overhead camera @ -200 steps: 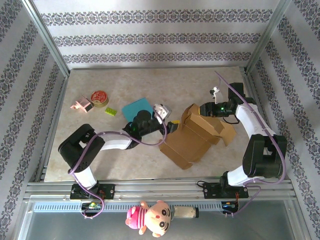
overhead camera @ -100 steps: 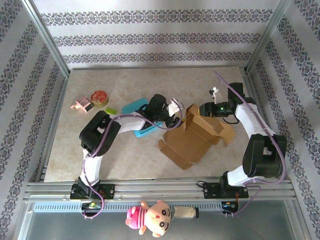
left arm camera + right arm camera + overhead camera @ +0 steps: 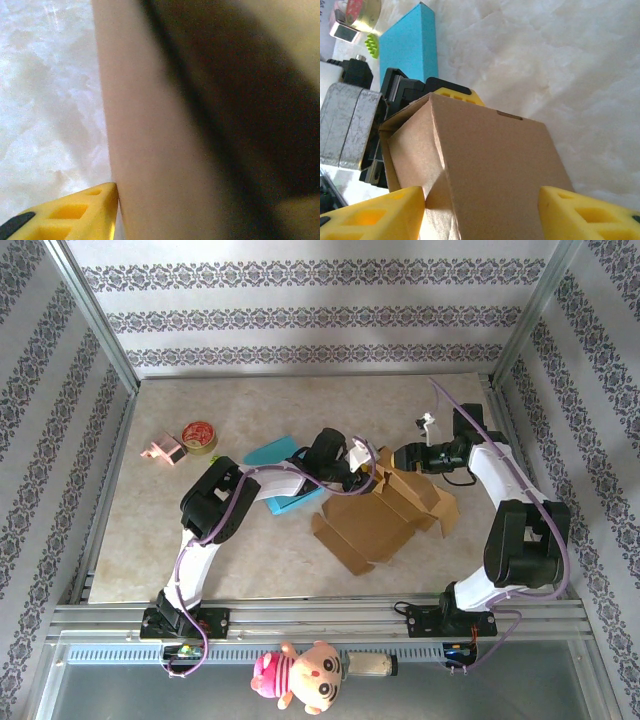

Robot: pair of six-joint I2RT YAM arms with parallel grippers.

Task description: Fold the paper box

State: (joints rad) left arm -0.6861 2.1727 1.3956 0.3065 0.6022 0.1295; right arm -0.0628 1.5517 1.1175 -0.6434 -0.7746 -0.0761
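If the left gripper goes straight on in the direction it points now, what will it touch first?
Most likely the paper box. The left gripper points at its raised flap, and in the left wrist view the cardboard stands right against its yellow finger, though depth is unclear.

The paper box [image 3: 380,515] is plain brown cardboard, only partly folded. Its near end lies flat and open on the marbled worktop [image 3: 300,400], short flaps spread along the edges, while its far end stands raised into walls. It sits right of centre, skewed to the worktop's edges. Up close, the raised end shows a sharp vertical crease (and a small slot near the top).
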